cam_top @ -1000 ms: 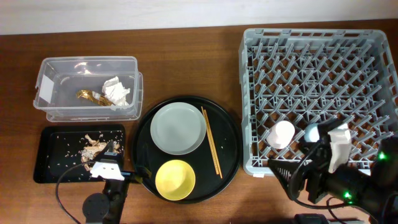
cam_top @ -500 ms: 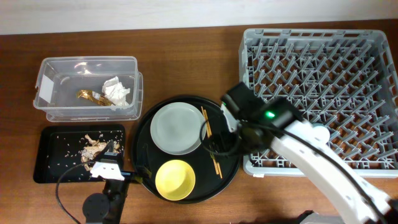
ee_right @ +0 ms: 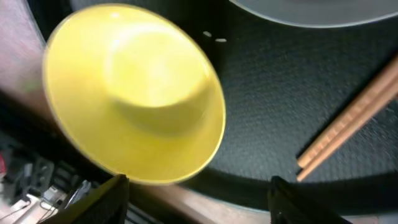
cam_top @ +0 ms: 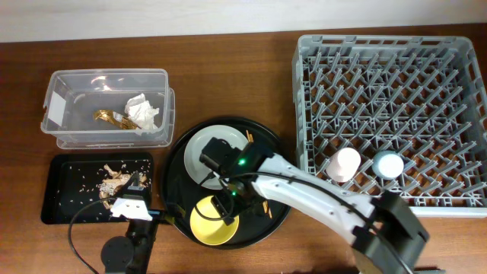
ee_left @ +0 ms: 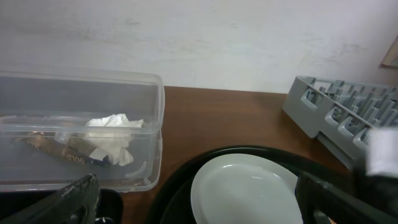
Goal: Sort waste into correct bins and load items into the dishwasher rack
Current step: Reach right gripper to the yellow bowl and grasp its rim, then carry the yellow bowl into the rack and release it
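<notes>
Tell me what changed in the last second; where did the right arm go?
The right gripper left the blue cup standing in the dishwasher rack beside the pink cup and swung left over the round black tray; it now hangs open above the yellow bowl, not gripping it. Unchanged: left gripper, plate, chopsticks, clear tub and shallow black tray with their waste.

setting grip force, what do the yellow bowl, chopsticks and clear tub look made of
Yellow bowl: probably plastic, smooth, uniform colour; ceramic possible. Chopsticks: wood or bamboo, matte brown. Clear tub: glossy transparent plastic, tissue showing through its wall.
</notes>
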`<action>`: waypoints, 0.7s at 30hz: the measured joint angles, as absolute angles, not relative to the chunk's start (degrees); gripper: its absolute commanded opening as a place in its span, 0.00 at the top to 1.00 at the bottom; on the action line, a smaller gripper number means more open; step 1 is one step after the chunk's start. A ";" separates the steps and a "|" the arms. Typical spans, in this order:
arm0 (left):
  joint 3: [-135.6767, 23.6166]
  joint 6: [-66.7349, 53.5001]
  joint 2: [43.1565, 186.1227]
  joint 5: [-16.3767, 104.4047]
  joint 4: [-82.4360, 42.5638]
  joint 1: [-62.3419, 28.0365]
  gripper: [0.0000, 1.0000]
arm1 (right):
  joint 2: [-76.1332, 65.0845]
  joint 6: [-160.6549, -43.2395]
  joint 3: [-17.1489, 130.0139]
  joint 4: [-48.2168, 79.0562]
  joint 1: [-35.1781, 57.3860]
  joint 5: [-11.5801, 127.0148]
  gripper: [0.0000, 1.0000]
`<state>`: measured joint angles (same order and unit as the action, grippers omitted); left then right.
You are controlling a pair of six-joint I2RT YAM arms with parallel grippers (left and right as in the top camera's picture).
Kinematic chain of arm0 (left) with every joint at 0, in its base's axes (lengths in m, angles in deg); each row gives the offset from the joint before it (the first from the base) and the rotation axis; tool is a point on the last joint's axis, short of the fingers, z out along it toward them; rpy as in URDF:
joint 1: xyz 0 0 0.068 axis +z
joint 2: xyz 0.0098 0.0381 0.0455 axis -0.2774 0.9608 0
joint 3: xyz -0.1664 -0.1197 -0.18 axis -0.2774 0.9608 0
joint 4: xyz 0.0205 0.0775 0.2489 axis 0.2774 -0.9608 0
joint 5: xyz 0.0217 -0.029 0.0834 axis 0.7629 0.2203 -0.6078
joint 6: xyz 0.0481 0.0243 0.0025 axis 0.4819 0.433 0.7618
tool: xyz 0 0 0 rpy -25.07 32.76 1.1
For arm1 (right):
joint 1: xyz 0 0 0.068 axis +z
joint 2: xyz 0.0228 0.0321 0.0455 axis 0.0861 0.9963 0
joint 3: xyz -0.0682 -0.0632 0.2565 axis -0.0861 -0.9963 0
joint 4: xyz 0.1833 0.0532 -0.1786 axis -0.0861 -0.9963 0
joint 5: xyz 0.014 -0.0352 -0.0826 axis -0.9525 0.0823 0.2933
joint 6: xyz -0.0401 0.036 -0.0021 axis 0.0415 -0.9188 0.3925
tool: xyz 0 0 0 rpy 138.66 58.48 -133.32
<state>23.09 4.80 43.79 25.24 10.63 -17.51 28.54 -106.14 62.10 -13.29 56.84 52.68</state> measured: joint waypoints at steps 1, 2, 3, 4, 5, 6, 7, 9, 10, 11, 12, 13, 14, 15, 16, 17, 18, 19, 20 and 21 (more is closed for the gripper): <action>23.09 4.80 43.79 25.24 10.63 -17.51 0.01 | 29.72 -106.21 62.10 -12.52 56.91 52.66 0.36; 23.09 4.80 43.79 25.24 10.63 -17.51 0.01 | 30.59 -106.19 61.86 -11.52 56.91 52.64 0.42; 23.09 4.82 43.79 25.24 10.63 -17.51 0.01 | 31.45 -106.34 61.40 -10.54 56.95 52.64 0.48; 23.09 4.80 43.79 25.24 10.63 -17.51 0.01 | 32.28 -106.45 60.57 -9.60 56.95 52.64 0.55; 23.09 4.82 43.79 25.24 10.63 -17.51 0.01 | 33.11 -106.47 59.53 -8.98 56.97 52.61 0.63; 23.09 4.82 43.79 25.24 10.63 -17.51 0.01 | 33.98 -106.43 58.50 -8.72 56.97 52.66 0.68; 23.09 4.82 43.79 25.24 10.63 -17.51 0.01 | 34.40 -106.69 58.15 -8.70 56.95 52.64 0.72; 23.09 4.82 43.79 25.24 10.63 -17.51 0.01 | 34.55 -106.97 58.02 -8.22 56.97 52.64 0.78; 23.09 4.82 43.79 25.24 10.63 -17.51 0.00 | 34.55 -107.08 58.02 -7.85 56.97 52.61 0.88; 23.09 4.82 43.79 25.24 10.63 -17.51 0.00 | 34.55 -107.11 58.02 -7.61 56.97 52.64 0.94; 23.09 4.80 43.79 25.24 10.63 -17.51 0.01 | 34.55 -107.43 58.02 -7.63 56.97 52.64 0.96; 23.09 4.82 43.79 25.24 10.63 -17.51 0.01 | 34.55 -107.06 58.02 -7.69 56.97 52.99 0.96; 23.09 4.82 43.79 25.24 10.63 -17.51 0.00 | 34.55 -107.46 58.02 -7.96 56.86 53.34 0.96; 23.09 4.82 43.79 25.24 10.63 -17.51 0.01 | 34.40 -107.41 58.04 -8.66 56.66 53.62 0.96; 23.09 4.80 43.79 25.24 10.63 -17.51 0.01 | 34.07 -107.39 58.04 -9.75 56.32 54.01 0.96; 23.09 4.82 43.79 25.24 10.63 -17.51 0.01 | 33.26 -107.32 58.02 -11.23 55.86 54.73 0.96; 23.09 4.80 43.79 25.24 10.61 -17.51 0.01 | 31.93 -107.26 58.02 -12.39 55.11 55.74 0.96; 23.09 4.82 43.77 25.24 10.63 -17.51 0.01 | 29.76 -107.30 58.02 -13.22 53.89 56.81 0.96; 23.09 4.82 43.79 25.22 10.63 -17.51 0.01 | 26.59 -107.28 58.02 -14.19 52.27 58.25 0.96; 23.09 4.80 43.79 25.24 10.61 -17.51 0.00 | 23.80 -107.28 58.02 -14.93 50.85 59.50 0.96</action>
<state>23.09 4.80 43.79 25.24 10.61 -17.51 23.80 -107.28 58.02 -14.93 50.85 59.50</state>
